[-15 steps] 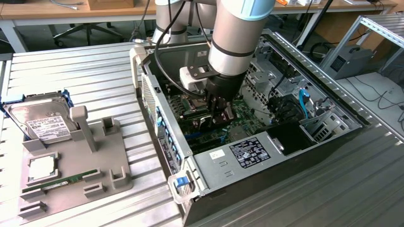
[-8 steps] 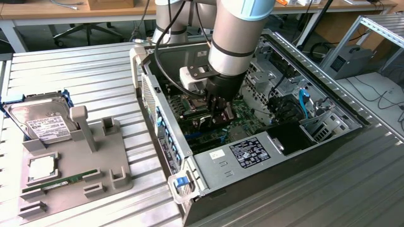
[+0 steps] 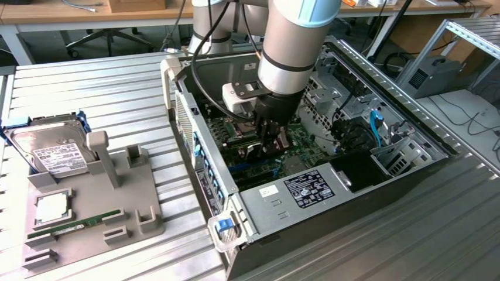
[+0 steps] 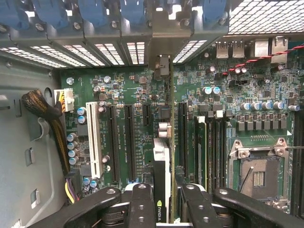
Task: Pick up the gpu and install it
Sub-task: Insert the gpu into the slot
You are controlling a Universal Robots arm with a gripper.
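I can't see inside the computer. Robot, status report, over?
Gripper shut on the gpu, edge-on at the motherboard slots, inside the computer case. Nothing seen blocking.

Exterior view: bright, diffuse room light with no hard-edged shadows. The ribbed metal table (image 3: 102,93) reads pale grey, with a mild sheen along the ridges and no harsh glare. My arm (image 3: 293,41) shades the open computer case (image 3: 343,175). The interior is somewhat dimmer, but detail directly under me stays visible.

Wrist view: light enters through the vent grilles (image 4: 114,50), which blow out to white, as does the corner mesh (image 4: 266,16). The motherboard (image 4: 133,123) is evenly lit, with small glints on the capacitor tops and the socket frame (image 4: 256,161). My jaws are dark shapes with faint highlights on the screw heads. The gpu (image 4: 161,190) between them sits in shade.
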